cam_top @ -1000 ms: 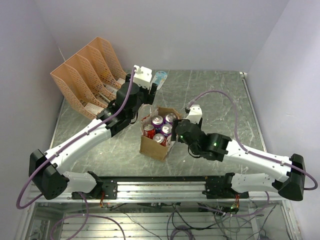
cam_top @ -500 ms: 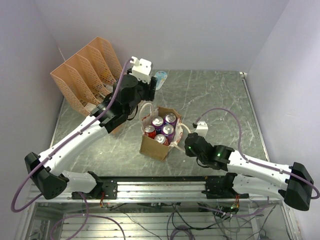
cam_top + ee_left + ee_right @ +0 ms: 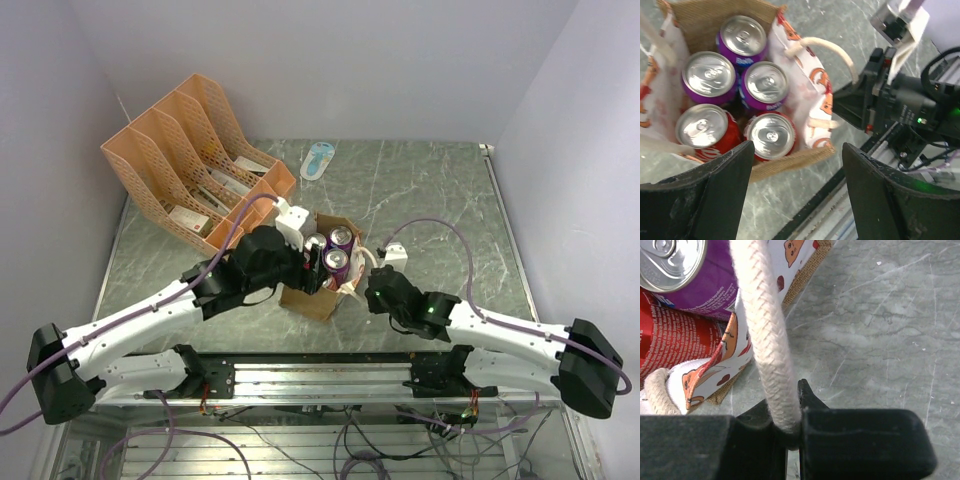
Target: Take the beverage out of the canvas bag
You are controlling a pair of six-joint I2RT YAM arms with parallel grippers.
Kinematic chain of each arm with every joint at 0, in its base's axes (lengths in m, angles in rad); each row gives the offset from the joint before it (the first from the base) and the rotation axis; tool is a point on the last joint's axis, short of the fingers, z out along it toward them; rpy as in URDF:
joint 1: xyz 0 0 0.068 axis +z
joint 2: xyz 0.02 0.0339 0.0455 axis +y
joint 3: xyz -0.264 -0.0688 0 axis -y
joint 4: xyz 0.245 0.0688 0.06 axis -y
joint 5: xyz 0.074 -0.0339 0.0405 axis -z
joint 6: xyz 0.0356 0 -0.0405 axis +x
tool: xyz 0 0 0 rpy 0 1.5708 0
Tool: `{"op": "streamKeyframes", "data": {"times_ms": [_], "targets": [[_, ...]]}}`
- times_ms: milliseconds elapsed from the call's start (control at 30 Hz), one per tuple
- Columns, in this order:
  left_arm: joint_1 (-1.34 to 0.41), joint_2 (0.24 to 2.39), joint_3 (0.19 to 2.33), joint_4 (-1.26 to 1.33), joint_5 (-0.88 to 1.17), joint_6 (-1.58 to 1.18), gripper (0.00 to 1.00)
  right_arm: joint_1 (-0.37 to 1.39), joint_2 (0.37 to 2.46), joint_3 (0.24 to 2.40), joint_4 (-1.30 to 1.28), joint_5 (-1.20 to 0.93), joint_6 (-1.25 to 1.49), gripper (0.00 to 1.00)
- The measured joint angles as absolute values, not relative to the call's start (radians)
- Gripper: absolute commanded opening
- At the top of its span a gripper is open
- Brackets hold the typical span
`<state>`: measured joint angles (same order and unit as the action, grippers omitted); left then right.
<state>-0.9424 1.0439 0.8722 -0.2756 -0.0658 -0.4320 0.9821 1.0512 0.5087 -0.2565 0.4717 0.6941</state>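
Note:
The canvas bag [image 3: 306,299] stands near the table's front middle, its burlap rim [image 3: 790,163] and printed side panel [image 3: 807,95] showing in the left wrist view. Several beverage cans stand upright inside, purple ones [image 3: 765,85] and red ones [image 3: 771,136]. My left gripper [image 3: 797,195] hovers over the bag's near edge, open, with nothing between its fingers [image 3: 722,195]. My right gripper [image 3: 790,432] is at the bag's right side, shut on the cream rope handle [image 3: 762,330]. From above, the right gripper [image 3: 372,284] sits low beside the bag.
An orange file rack [image 3: 190,165] stands at the back left. A small blue-and-white item [image 3: 318,158] lies near the back wall. The metal rail [image 3: 320,372] runs along the table's front edge, just below the bag.
My left arm has swung from the back by the file rack down over the bag. My right gripper has closed on the bag's handle.

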Motion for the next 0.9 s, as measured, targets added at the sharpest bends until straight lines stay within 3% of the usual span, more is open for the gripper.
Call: {"op": "streamKeyframes", "data": {"times_ms": [167,467,567,900], "targets": [[-1.009,1.087,0.878,-0.284,-0.106,-0.474,0.78,0.974,0.975,0.450,-0.198,0.461,0.679,0.04],[-1.077,1.385,1.046,-0.346,-0.187,-0.467,0.73,0.974,0.848,0.393,-0.168,0.464,0.670,0.04],[-1.081,1.473,1.135,-0.376,-0.237,-0.461,0.80,0.974,0.845,0.390,-0.163,0.464,0.669,0.04],[-1.081,1.571,1.202,-0.441,-0.347,-0.453,0.88,0.974,0.860,0.390,-0.158,0.464,0.669,0.04]]}}
